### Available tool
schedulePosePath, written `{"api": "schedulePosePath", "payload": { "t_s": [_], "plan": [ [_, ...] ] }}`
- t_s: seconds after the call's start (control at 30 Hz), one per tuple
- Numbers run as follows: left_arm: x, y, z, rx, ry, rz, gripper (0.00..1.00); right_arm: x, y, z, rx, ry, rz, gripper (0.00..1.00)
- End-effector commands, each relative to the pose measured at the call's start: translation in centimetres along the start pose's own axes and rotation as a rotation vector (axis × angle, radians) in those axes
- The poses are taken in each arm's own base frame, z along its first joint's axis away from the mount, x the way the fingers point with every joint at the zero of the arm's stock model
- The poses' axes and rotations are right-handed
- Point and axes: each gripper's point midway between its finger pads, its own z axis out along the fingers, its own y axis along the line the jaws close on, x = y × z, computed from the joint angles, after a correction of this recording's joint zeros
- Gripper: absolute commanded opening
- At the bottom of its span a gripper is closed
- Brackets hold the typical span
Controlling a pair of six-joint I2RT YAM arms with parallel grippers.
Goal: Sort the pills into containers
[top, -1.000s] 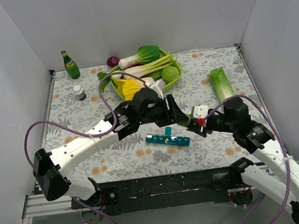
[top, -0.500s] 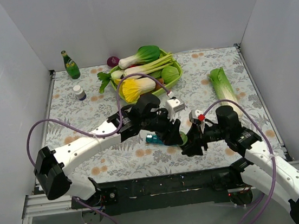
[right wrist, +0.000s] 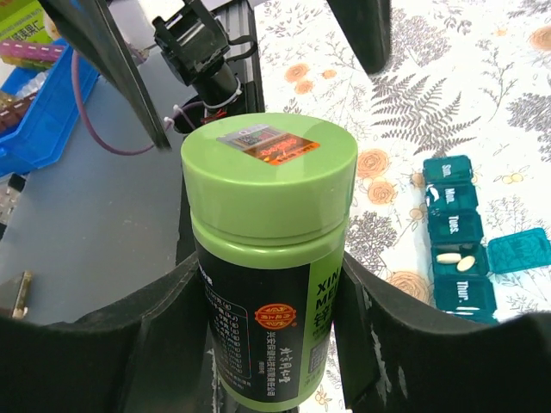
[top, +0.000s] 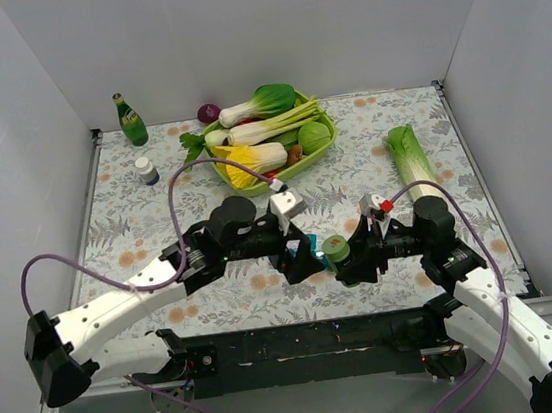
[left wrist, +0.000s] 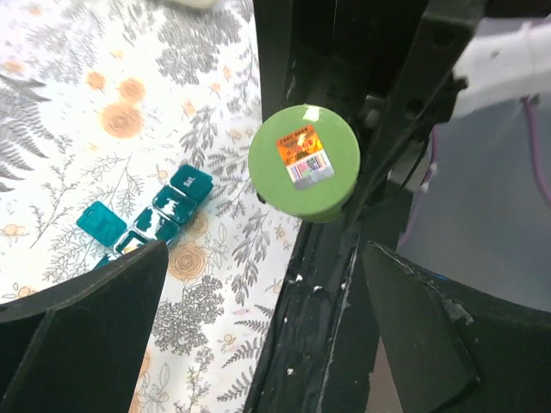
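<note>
My right gripper (top: 351, 258) is shut on a bottle with a green cap (top: 337, 248) and holds it upright above the table. In the right wrist view the bottle (right wrist: 267, 249) fills the space between the fingers (right wrist: 405, 353). The teal pill container strip (right wrist: 461, 245) lies on the table beside it, with two pale pills (right wrist: 454, 259) in one open compartment. My left gripper (top: 300, 261) is open and empty, just left of the bottle. It covers most of the strip in the top view. Its wrist view shows the cap (left wrist: 303, 161) and the strip (left wrist: 146, 219).
A lime-green basket (top: 297, 170) of vegetables stands at the back centre. A small white bottle (top: 147, 170) and a green glass bottle (top: 130, 121) stand back left. A leafy vegetable (top: 411, 155) lies at the right. The black rail (top: 302, 339) runs along the near edge.
Both grippers have moved a little toward the near edge. The left gripper has shifted left, uncovering the green cap, and now hides the teal strip in the top view.
</note>
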Motion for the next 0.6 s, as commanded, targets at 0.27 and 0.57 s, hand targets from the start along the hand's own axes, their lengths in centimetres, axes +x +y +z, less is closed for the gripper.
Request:
{"api": "schedulePosePath", "payload": {
  "t_s": [0.27, 0.57],
  "plan": [
    [-6.6, -0.3, -7.3, -0.118, -0.456, -0.471, 0.98, -4.3, -2.0, -1.7, 0.165, 0.047, -0.422, 0.01],
    [-7.1, -0.2, -5.1, -0.103, -0.417, -0.790, 0.98, -6.1, -6.5, -4.3, 0.417, 0.186, -0.695, 0.01]
  ]
}}
